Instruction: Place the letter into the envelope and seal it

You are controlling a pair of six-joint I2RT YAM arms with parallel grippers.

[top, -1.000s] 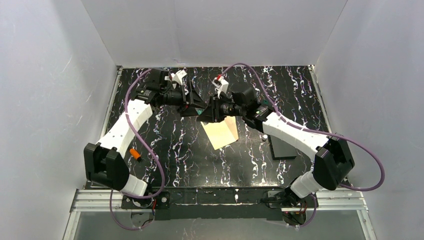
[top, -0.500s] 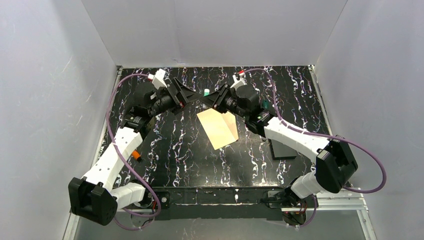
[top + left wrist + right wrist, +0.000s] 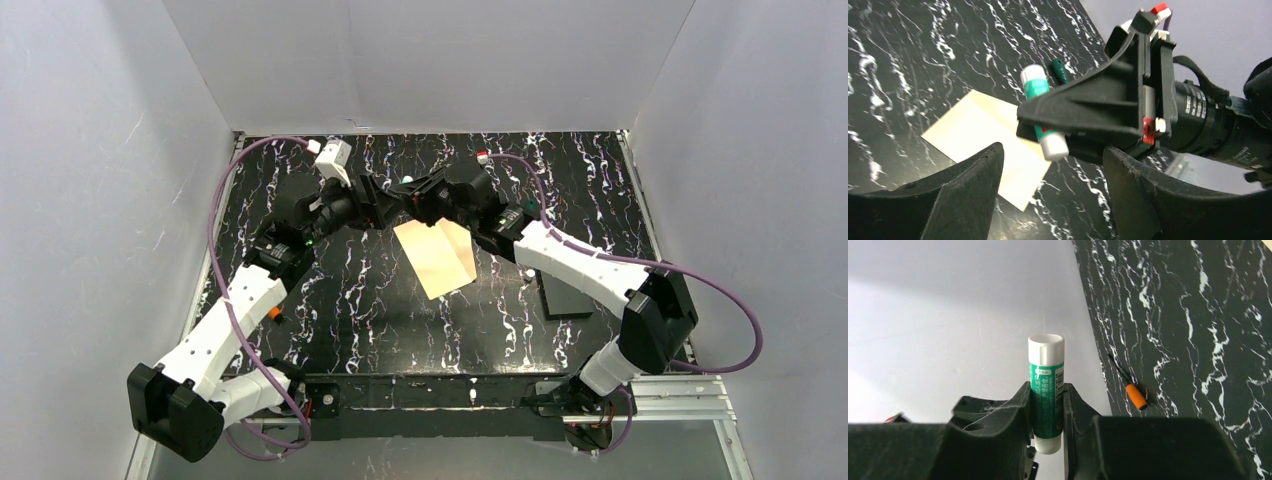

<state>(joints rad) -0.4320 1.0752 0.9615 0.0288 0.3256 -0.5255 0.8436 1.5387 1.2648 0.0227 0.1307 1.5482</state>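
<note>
Black marbled worktop (image 3: 380, 300), white walls. R arm (image 3: 570, 262): jaws clamped across a glue stick (image 3: 1046, 385), upright btwn them in its wrist view. L arm (image 3: 240, 303): jaws spread wide, holding nothing, facing the stick head-on at upper centre of top view. Letter (image 3: 430, 265) lies flat just below both, overlapping envelope (image 3: 458, 245), long axis slanting to lower right. Can't tell if it's tucked inside. L jaws prob need to close on the stick's end next.

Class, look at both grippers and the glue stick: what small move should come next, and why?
Probably the left gripper should ease forward and shut on the white end of the glue stick. The right gripper clamps its green middle, both ends exposed; the left is open, facing it, not touching.
</note>
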